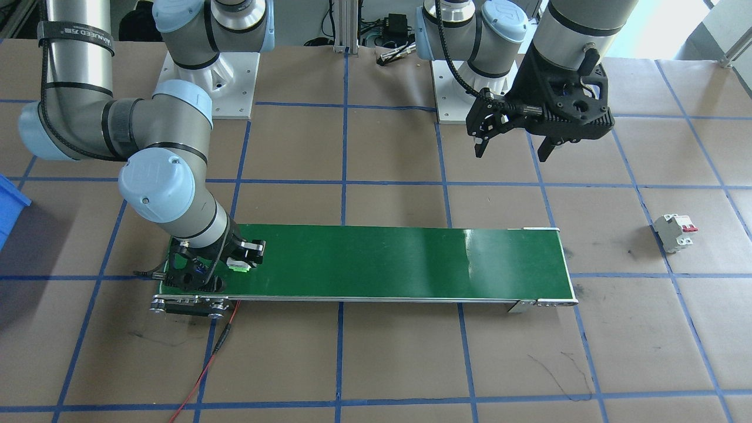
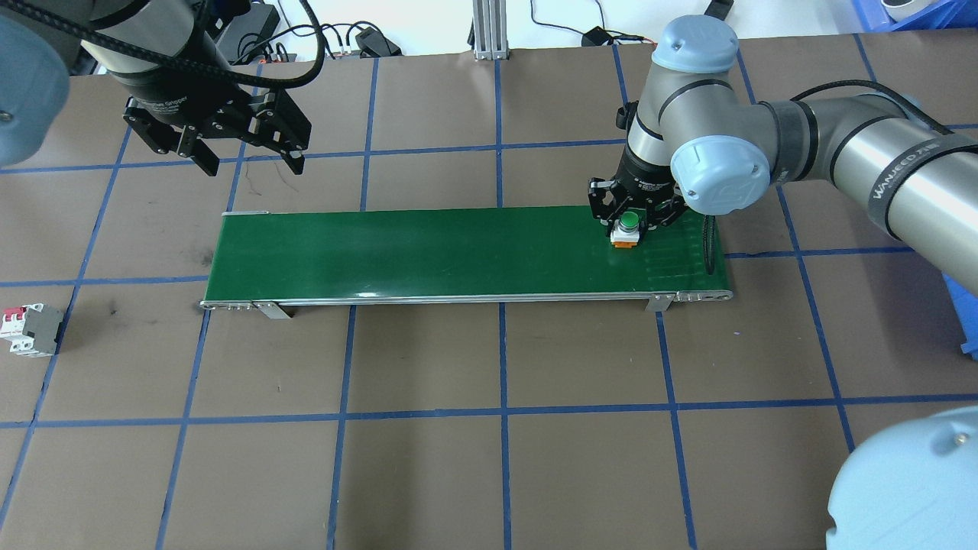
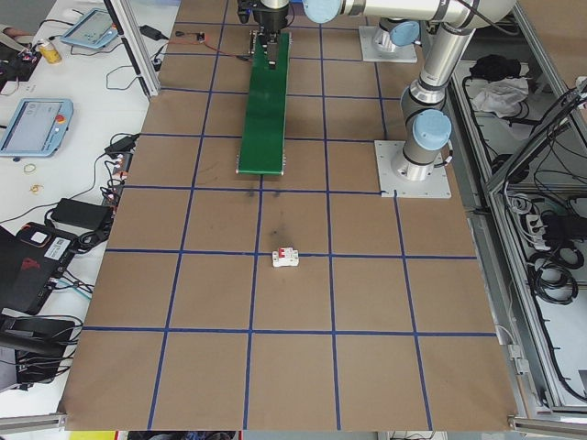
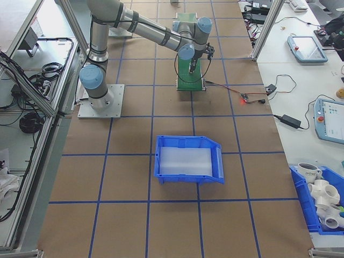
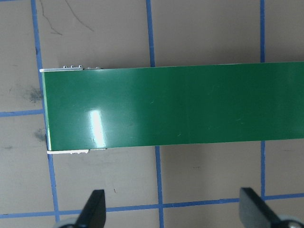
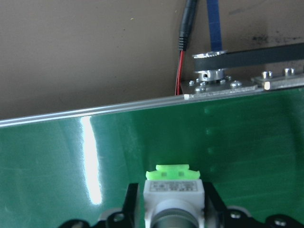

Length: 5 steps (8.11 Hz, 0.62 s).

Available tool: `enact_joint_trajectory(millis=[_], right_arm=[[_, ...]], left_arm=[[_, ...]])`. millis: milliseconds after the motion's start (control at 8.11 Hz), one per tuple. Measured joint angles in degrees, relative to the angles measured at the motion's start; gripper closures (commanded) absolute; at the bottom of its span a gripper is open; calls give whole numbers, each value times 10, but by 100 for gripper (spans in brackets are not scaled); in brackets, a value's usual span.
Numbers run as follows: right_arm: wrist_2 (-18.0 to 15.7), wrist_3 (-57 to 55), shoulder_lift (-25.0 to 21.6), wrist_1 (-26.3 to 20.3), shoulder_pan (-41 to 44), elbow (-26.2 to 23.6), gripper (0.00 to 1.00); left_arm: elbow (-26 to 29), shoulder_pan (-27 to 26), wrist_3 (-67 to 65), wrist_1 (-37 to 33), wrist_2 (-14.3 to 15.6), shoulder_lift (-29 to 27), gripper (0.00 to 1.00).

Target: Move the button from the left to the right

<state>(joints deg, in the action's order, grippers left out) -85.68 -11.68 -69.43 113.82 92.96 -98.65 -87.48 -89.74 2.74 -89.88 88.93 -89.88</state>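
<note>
Gripping the button [image 2: 627, 228]: right tool [image 2: 629, 221] is closed on its white base, green cap up, low over the right end of the green belt [image 2: 428, 252]. In the right wrist view the button sits between the fingers, over the belt just inside the end with the pulley [image 6: 211, 72] and red/black wire [image 6: 183, 52]. Can't tell if the base touches the belt.

Left tool [image 2: 246, 156] hangs open, holding nothing, above the bench [image 2: 497, 458] behind the belt's left end, clear of it. Left wrist view shows that end of the belt and its square edge bare.

White circuit breaker [image 2: 29, 328] with red switches lies on the bench well left of the belt.

Blue bin [image 4: 188, 159] sits on the bench well beyond the belt's right end; inside only a pale floor shows. Another blue bin [image 4: 320, 201] at the bench corner holds white fittings.
</note>
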Motion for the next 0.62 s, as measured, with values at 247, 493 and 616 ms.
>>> enact_joint_trajectory(millis=[247,493,616], right_arm=[[-17,46,-5,-12,-6,16,99],[-37,128,-33,-97,-34,70,100],[-55,185,-52,-134,-58,87,100]], left_arm=[[0,1,0,0,-1,0,0],[0,2,0,1,-1,0,0],[0,2,0,1,-1,0,0]])
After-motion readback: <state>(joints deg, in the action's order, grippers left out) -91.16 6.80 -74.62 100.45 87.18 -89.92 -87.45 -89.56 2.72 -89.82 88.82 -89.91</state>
